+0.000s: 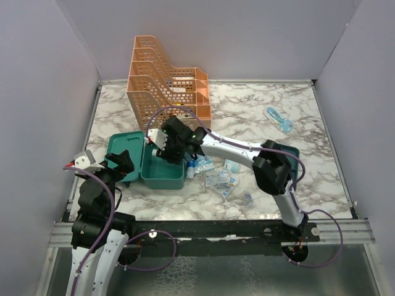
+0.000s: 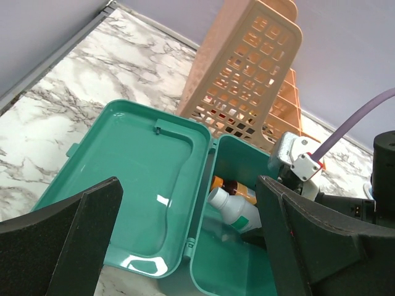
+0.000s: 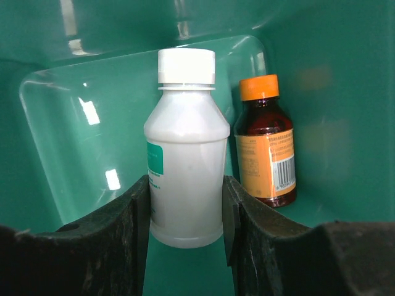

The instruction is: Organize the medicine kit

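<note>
inside medicine kit [image 3: 74, 123], right end effector [image 3: 185, 206] clasping white bottle [image 3: 185, 154]

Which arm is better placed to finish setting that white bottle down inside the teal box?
Right. The right gripper is inside the medicine kit, fingers pressed on both sides of the white bottle, beside the brown bottle. The left gripper hangs open outside, by the lid, holding nothing.

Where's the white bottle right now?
In the right wrist view, the white bottle is inside the teal box, between the right fingers, beside the brown bottle.
</note>
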Robot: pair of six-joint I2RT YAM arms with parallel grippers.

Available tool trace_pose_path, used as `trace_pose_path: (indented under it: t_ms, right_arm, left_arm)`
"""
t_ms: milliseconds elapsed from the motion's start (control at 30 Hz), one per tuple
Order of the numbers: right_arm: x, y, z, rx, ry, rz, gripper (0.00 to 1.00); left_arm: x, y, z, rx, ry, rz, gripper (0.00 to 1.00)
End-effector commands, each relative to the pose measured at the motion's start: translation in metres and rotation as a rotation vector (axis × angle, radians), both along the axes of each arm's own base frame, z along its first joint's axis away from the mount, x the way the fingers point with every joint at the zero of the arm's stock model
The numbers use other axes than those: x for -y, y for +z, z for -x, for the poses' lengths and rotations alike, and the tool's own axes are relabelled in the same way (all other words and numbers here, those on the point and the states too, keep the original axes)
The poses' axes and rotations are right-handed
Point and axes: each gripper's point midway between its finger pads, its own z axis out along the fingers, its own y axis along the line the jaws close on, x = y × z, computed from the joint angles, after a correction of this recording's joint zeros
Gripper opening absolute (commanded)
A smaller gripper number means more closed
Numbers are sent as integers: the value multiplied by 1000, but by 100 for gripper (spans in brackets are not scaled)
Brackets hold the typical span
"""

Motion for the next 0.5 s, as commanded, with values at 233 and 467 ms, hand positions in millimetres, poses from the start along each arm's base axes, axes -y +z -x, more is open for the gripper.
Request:
trace_pose_path:
  t_ms: [233,467]
  right_arm:
    - [-5,-2,-22,91,7,66,34]
    - [2,-8,-20,96,28,145,49]
  left_arm:
    - [-17,12,8,26,96,22,92]
    - [-18,10,7,18,101,21,93]
